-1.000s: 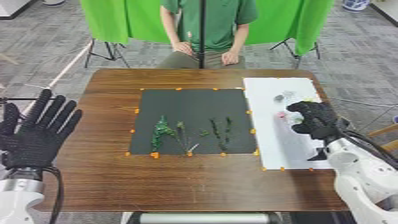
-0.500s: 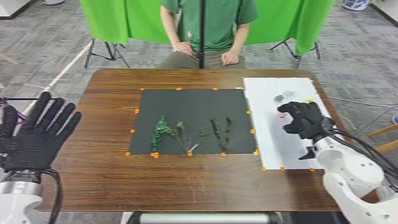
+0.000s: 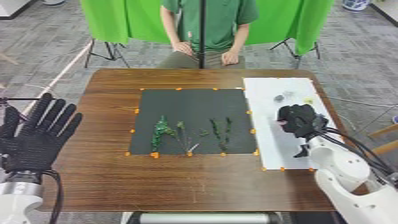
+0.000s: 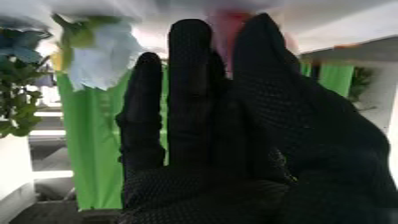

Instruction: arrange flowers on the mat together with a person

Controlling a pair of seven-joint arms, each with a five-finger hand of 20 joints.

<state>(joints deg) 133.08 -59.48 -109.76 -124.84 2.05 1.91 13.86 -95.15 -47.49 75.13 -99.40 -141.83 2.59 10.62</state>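
Observation:
Over the white mat (image 3: 277,145) is my right hand (image 3: 303,121), fingers partly curled, beside a pink flower (image 3: 282,121). In the right wrist view the hand (image 4: 209,192) has its thumb close to the fingers, and the pink flower (image 4: 230,31) is at their tips; whether it touches them I cannot tell. A pale flower (image 4: 99,56) lies near. On the black mat (image 3: 191,102) lie a bushy green stem (image 3: 160,131), a budded stem (image 3: 181,131) and two dark sprigs (image 3: 216,131). My left hand (image 3: 35,145) is spread open left of the table.
Farther up the white mat are a greyish flower (image 3: 279,98) and a yellowish one (image 3: 308,100). The brown table (image 3: 191,185) surrounds both mats, which have orange tape pieces along their edges. A dark pole (image 3: 202,35) rises beyond the table's far edge.
My right hand has moved down toward the white mat. My left hand and the stems on the black mat have kept still.

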